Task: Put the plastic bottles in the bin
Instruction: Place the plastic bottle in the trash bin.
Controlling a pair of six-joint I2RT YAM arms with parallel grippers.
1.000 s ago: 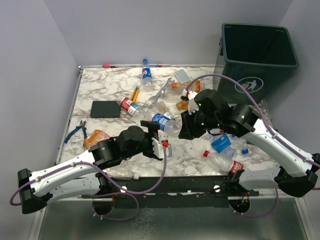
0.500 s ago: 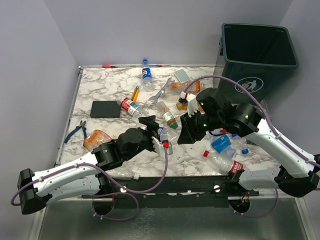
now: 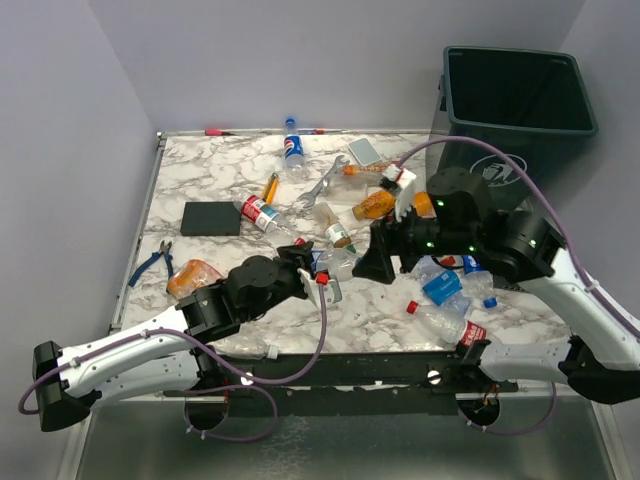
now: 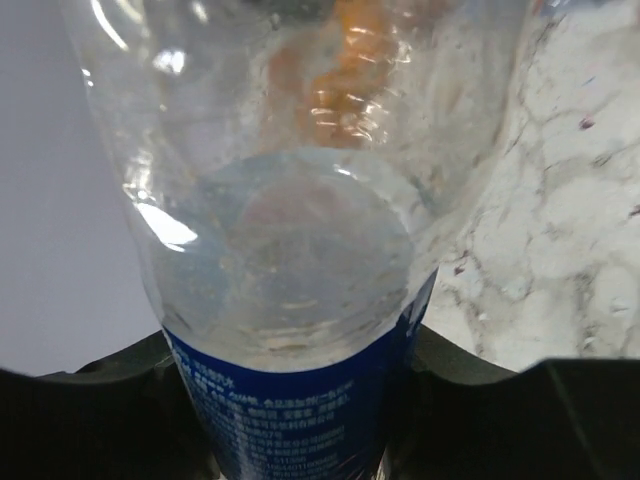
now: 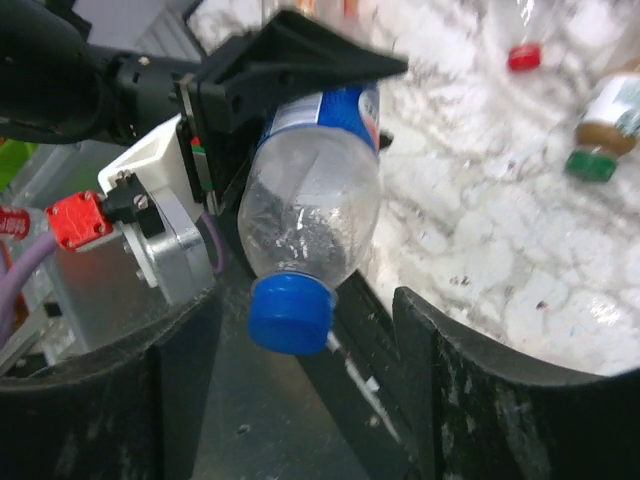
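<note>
- A handover looks to be under way: the left claw [image 3: 316,268] is clamped round the blue-labelled middle of a clear bottle [image 5: 312,190], at mid-bench [image 3: 215,185].
- The right claw [image 3: 382,262] faces it, spread wide either side of the blue cap [image 5: 290,312], gripping nothing.
- Next: close on the cap end, then carry to the bin [image 3: 520,150], far right.
- Since a second ago the right arm has risen, uncovering an orange bottle [image 3: 375,205].
</note>
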